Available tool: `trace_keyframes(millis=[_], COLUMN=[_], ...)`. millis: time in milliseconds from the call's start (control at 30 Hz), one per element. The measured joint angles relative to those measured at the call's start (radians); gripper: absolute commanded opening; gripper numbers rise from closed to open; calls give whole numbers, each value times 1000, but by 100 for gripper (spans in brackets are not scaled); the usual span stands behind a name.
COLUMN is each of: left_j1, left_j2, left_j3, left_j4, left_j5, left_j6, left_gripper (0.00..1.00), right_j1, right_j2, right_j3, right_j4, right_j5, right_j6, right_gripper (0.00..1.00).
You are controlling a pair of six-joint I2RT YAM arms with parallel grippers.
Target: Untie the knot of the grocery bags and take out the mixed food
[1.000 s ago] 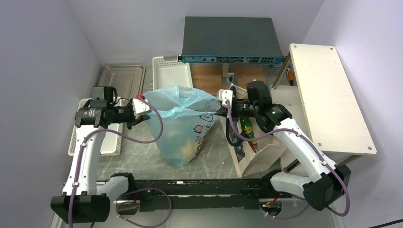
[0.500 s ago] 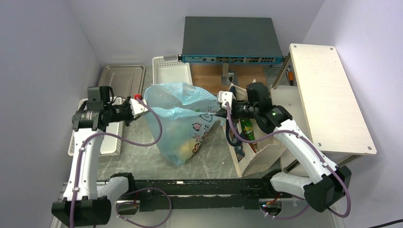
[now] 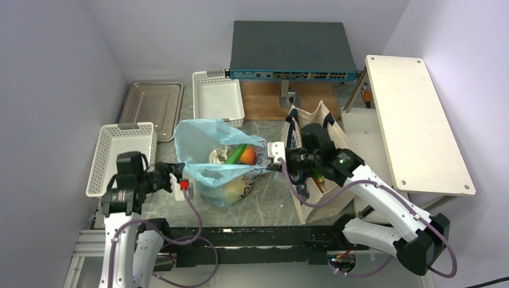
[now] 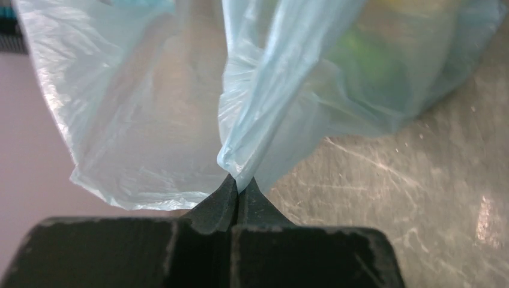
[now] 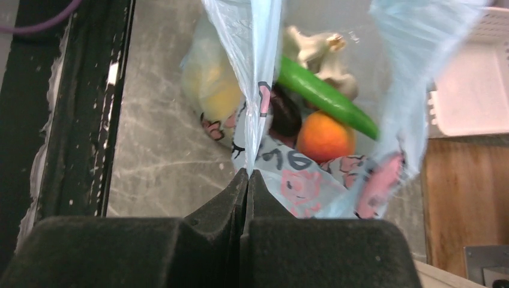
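The light-blue grocery bag [image 3: 207, 135] sits mid-table with its mouth pulled open; no knot shows. Inside lie an orange fruit [image 3: 247, 156], a green cucumber [image 3: 235, 153], a pale lumpy item [image 3: 216, 157] and a yellow fruit [image 3: 233, 191]. My left gripper [image 3: 180, 183] is shut on the bag's near-left edge [image 4: 240, 162]. My right gripper [image 3: 273, 153] is shut on the bag's right edge [image 5: 252, 120]. The right wrist view shows the orange fruit [image 5: 324, 137], cucumber [image 5: 324, 96], a dark aubergine [image 5: 287, 114] and the yellow fruit [image 5: 210, 84].
A beige tote [image 3: 327, 201] stands right of the bag, under my right arm. A white basket [image 3: 120, 156] is at left, another [image 3: 217, 102] and a metal tray [image 3: 151, 102] at the back. A network switch [image 3: 291, 51] and a wooden board [image 3: 414, 120] are back right.
Both grippers have come lower and nearer with the bag's edges in them; the left arm pulled back most. The bag has sunk and its mouth has spread, showing the food.
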Motion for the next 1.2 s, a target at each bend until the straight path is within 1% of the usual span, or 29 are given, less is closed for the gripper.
trace_keyframes(millis=[100,133,167,200,267,300,333,367,400,433,500,533,600,633,667,733,800,833,867,967,1033,1133,1200], left_j1=[-1,-3,-4,-5,-6,-4,-2,-2,-2,-2,-2,-2,-1,0,1,1,1,1,1,1,1,-21,-78], left_j2=[-84,-111,-133,-160,-200,-214,-222,-221,-213,-199,-140,-123,-61,-41,-15,9,22,34,50,134,186,266,314], left_j3=[-60,-92,-121,-158,-202,-208,-202,-183,-155,-118,31,77,241,290,357,415,428,430,430,414,370,327,308], left_j4=[-85,-102,-112,-120,-140,-151,-165,-188,-214,-243,-282,-280,-262,-248,-221,-155,-86,-50,-21,54,117,166,190], left_j5=[-13,-16,-20,-22,-44,-59,-69,-76,-77,-76,-74,-71,-71,-69,-62,-45,-35,-25,-16,27,37,32,6], left_j6=[175,229,264,301,336,342,338,328,312,276,146,105,-74,-130,-219,-354,-464,-513,-541,-536,-513,-440,-354], left_gripper=[0,5,12,21,50,62,65,67,68,68,67,67,68,70,71,74,77,84,88,89,90,90,90], right_j1=[28,31,33,36,38,37,36,35,34,34,34,34,34,34,34,34,34,34,34,37,42,46,51], right_j2=[-32,-35,-35,-34,-31,-31,-29,-25,-21,-19,-21,-25,-36,-42,-50,-69,-69,-62,-48,23,92,176,207], right_j3=[-56,-71,-80,-92,-97,-93,-83,-65,-42,-15,52,79,146,179,208,242,244,244,244,243,226,169,147], right_j4=[-14,-14,-13,-12,-29,-41,-62,-87,-113,-134,-161,-165,-165,-161,-151,-87,-46,-19,12,92,155,197,201], right_j5=[29,40,51,60,79,83,86,89,91,91,91,90,89,90,90,97,106,115,126,148,165,187,190], right_j6=[-45,-60,-69,-81,-101,-103,-111,-115,-117,-116,-101,-94,-57,-35,-13,33,44,47,46,21,-21,-94,-137], right_gripper=[0,0,9,22,49,61,70,75,77,79,80,81,81,82,82,82,83,83,83,84,85,86,85])
